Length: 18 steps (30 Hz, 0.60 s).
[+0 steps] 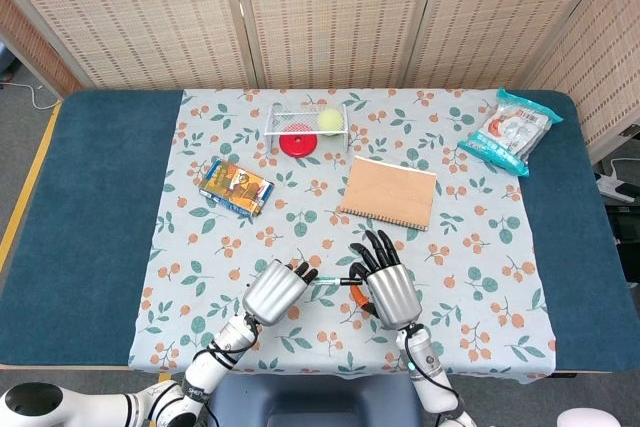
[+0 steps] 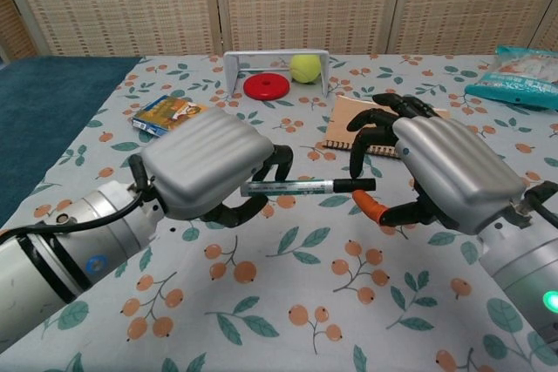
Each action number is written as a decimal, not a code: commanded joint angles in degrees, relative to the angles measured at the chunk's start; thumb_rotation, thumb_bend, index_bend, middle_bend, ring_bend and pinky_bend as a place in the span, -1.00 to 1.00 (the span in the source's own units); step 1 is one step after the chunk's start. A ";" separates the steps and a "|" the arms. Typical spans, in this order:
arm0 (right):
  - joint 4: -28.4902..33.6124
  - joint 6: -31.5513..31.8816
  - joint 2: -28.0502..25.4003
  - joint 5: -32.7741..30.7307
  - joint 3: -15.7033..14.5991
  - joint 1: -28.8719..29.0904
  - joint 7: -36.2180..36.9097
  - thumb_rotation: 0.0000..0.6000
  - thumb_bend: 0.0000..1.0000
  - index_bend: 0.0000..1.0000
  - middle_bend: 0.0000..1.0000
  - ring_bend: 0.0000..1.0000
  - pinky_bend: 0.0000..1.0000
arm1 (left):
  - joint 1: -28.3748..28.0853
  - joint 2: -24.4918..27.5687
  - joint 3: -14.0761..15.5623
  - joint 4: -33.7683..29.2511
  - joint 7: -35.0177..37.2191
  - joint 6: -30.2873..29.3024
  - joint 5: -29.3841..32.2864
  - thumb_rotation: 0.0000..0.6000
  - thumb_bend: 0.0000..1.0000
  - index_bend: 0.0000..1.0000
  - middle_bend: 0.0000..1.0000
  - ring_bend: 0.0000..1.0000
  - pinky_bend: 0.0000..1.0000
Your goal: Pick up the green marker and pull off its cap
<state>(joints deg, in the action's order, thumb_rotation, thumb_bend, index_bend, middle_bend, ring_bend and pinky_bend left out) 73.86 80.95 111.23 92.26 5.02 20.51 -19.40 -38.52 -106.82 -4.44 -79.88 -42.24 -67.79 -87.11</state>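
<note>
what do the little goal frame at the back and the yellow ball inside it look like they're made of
Goal frame: probably white-coated metal or plastic; smooth, thin, rigid posts with a net-like mesh. Yellow ball: likely felt-covered rubber, a tennis ball; matte, fuzzy-looking surface with no shine.

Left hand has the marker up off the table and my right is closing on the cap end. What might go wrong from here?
1. The right hand has fingers curled at the cap, but the chest view doesn't clearly show a firm pinch; it may slip off when pulled.
2. The left hand grips the marker at its far end only, so pulling could slide the marker out.
3. A sudden release could swing the right hand into the notebook behind it.
</note>
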 commanded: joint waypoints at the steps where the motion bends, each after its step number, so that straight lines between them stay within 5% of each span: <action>1: -0.79 0.96 0.47 0.74 -0.11 0.00 0.81 1.00 0.01 0.86 -0.44 -0.94 -1.00 | 0.11 0.03 -0.09 0.01 0.33 0.02 0.09 1.00 0.18 0.73 0.98 0.62 1.00; 18: -2.61 2.03 0.75 1.74 -0.73 -0.02 0.67 1.00 0.08 0.93 -0.38 -0.87 -1.00 | 0.38 0.45 -0.26 -0.89 3.08 -0.45 -0.85 1.00 0.25 0.74 0.99 0.64 1.00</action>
<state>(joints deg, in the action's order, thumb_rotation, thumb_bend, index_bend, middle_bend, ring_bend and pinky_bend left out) 71.29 82.94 111.98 93.97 4.27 20.49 -18.74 -38.14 -106.38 -4.71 -80.77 -39.16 -68.24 -87.95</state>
